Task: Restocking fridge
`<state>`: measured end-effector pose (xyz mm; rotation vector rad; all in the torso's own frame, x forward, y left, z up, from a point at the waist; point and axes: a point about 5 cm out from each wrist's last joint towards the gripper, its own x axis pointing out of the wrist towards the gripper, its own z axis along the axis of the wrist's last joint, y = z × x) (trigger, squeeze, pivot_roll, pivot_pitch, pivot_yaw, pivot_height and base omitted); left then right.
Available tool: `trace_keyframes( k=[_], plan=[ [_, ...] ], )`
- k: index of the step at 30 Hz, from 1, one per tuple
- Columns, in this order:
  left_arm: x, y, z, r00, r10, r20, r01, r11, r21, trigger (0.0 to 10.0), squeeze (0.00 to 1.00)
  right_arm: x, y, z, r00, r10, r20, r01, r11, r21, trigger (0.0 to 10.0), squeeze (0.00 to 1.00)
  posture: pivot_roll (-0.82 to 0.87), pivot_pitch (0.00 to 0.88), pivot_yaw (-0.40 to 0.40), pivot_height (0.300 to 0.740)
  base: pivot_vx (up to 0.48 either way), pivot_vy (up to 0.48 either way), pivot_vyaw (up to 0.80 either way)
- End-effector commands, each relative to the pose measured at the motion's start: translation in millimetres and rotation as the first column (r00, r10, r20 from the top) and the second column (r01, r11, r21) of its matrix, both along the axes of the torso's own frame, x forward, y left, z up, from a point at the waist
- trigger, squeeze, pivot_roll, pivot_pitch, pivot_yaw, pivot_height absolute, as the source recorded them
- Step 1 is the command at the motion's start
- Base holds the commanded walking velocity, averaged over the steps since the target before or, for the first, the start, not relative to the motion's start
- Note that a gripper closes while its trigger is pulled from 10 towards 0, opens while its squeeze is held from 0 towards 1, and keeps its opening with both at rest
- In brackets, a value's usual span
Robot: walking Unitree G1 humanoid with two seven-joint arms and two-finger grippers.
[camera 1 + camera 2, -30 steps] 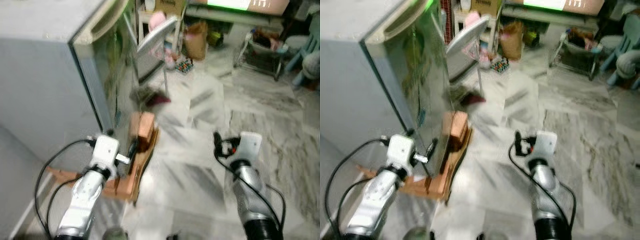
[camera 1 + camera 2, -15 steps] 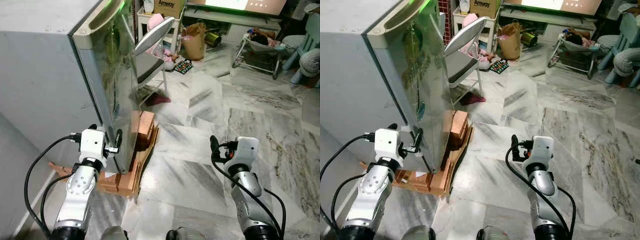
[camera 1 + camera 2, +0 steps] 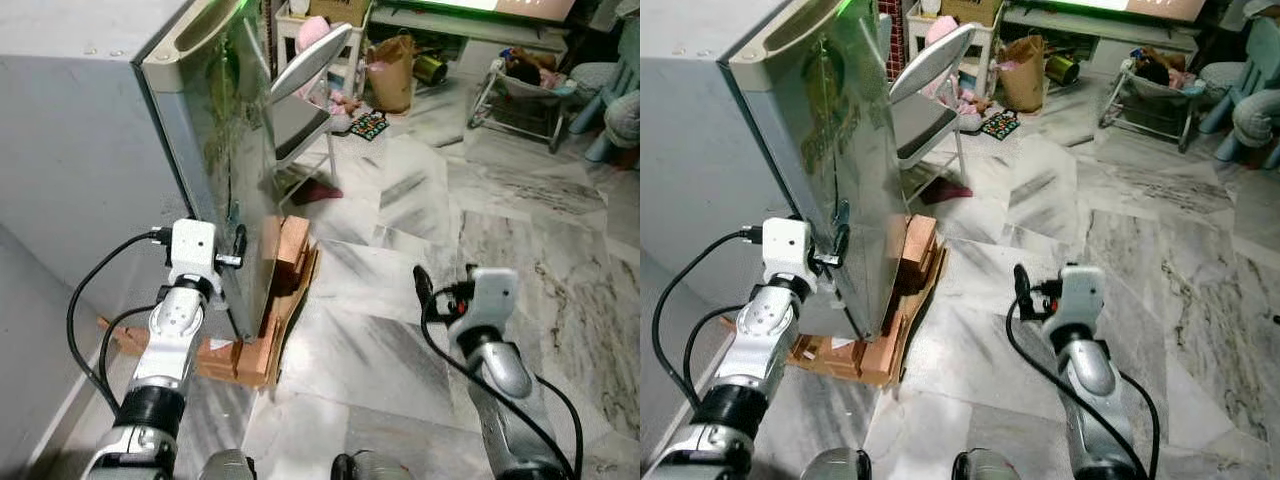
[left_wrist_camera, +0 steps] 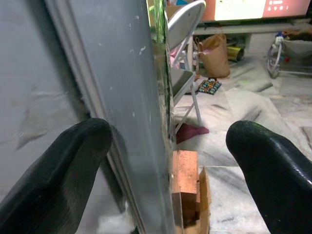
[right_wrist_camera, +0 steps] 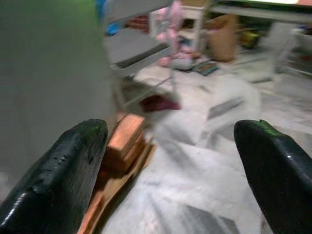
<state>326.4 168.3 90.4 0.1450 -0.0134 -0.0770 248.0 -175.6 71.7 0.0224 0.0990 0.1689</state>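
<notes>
Fridge first: the big grey metal fridge [image 3: 90, 130] with the shiny door [image 3: 855, 180] stands on my left, shut, sitting on flat brown cardboard and wooden blocks [image 3: 280, 290] on the white marble floor [image 3: 400, 250].

What has changed in the last second: my left gripper [image 3: 237, 252] has gone forward. Before, it was further back, at about the same height. Now its black fingers [image 4: 53, 175] are spread wide, one on each side of the door's edge. In the left wrist view the grey edge runs right between them. I think this means I am getting ready to pull the door open, so the restocking has hardly begun.

I cannot tell if the fingers touch the door yet; they look just beside it.

My right gripper [image 3: 440, 290] is out over the floor, well apart from the fridge, fingers spread and holding nothing. A grey folding chair [image 3: 305, 80] stands just past the fridge.
</notes>
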Motion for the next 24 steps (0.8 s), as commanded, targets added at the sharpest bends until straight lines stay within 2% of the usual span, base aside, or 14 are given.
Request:
trace_keyframes(
  k=[1, 5, 10, 12, 14, 18, 19, 21, 22, 23, 24],
  plan=[
    [3.7, 3.1, 1, 1.000, 0.020, 0.004, -0.020, 1.000, 0.013, 10.0, 0.00, -4.8, 7.1, 8, 0.996, 0.082, 0.018, -0.082, 0.997, 0.000, 10.0, 0.00, 0.00, 0.114, -0.057, 0.740, 0.000, 0.000, 0.00],
    [9.4, 7.0, 3, 0.999, 0.041, 0.011, -0.041, 0.999, 0.020, 10.0, 0.00, -23.6, 15.8, 9, 0.967, 0.254, -0.016, -0.253, 0.967, 0.012, 10.0, 0.00, -0.01, 0.119, -0.053, 0.740, 0.000, 0.000, 0.00],
    [10.6, 9.8, 2, 0.998, 0.059, 0.014, -0.060, 0.998, 0.025, 10.0, 0.00, -28.9, 8.8, 8, 0.967, 0.250, -0.037, -0.251, 0.968, -0.001, 10.0, 0.00, -0.02, 0.123, -0.050, 0.740, 0.000, 0.000, 0.00],
    [10.5, 8.8, 1, 0.998, 0.055, 0.007, -0.055, 0.999, 0.001, 10.0, 0.00, -30.0, 7.1, 9, 0.967, 0.251, -0.044, -0.251, 0.968, -0.002, 10.0, 0.00, -0.02, 0.124, -0.048, 0.740, 0.000, 0.000, 0.00],
    [10.6, 5.6, 0, 0.999, 0.033, 0.007, -0.033, 0.999, -0.011, 10.0, 0.00, -30.5, 5.2, 8, 0.966, 0.254, -0.053, -0.255, 0.967, -0.001, 10.0, 0.00, -0.02, 0.124, -0.048, 0.740, 0.000, 0.000, 0.00],
    [15.4, -13.3, 7, 0.997, -0.069, 0.023, 0.069, 0.997, -0.023, 10.0, 0.00, -36.9, 4.4, -7, 0.938, 0.310, -0.158, -0.309, 0.951, 0.033, 10.0, 0.00, -0.01, 0.124, -0.052, 0.740, 0.000, 0.000, 0.00],
    [17.0, -19.8, 10, 0.995, -0.098, 0.031, 0.099, 0.995, -0.024, 10.0, 0.00, -39.4, 3.2, -13, 0.931, 0.315, -0.186, -0.317, 0.948, 0.018, 10.0, 0.00, -0.01, 0.125, -0.055, 0.740, 0.000, 0.000, 0.00],
    [21.9, -53.7, 22, 0.973, -0.221, 0.061, 0.224, 0.973, -0.049, 10.0, 0.00, -48.6, -0.9, -27, 0.916, 0.314, -0.251, -0.318, 0.948, 0.025, 10.0, 0.00, 0.00, 0.123, -0.058, 0.740, 0.000, 0.000, 0.00],
    [21.4, -71.7, 28, 0.954, -0.290, 0.070, 0.295, 0.952, -0.081, 10.0, 0.00, -50.3, -1.6, -30, 0.913, 0.313, -0.260, -0.315, 0.948, 0.035, 10.0, 0.00, 0.00, 0.123, -0.058, 0.740, 0.000, 0.000, 0.00],
    [20.6, -82.9, 31, 0.939, -0.334, 0.077, 0.341, 0.934, -0.104, 10.0, 0.00, -51.0, -2.0, -31, 0.912, 0.313, -0.265, -0.314, 0.949, 0.040, 10.0, 0.00, 0.00, 0.122, -0.059, 0.740, 0.000, 0.000, 0.00],
    [14.5, -113.0, 41, 0.888, -0.445, 0.113, 0.456, 0.884, -0.101, 10.0, 0.00, -52.5, -2.5, -34, 0.909, 0.312, -0.276, -0.311, 0.949, 0.051, 10.0, 0.00, 0.00, 0.120, -0.059, 0.740, 0.000, 0.000, 0.00]
  ],
)
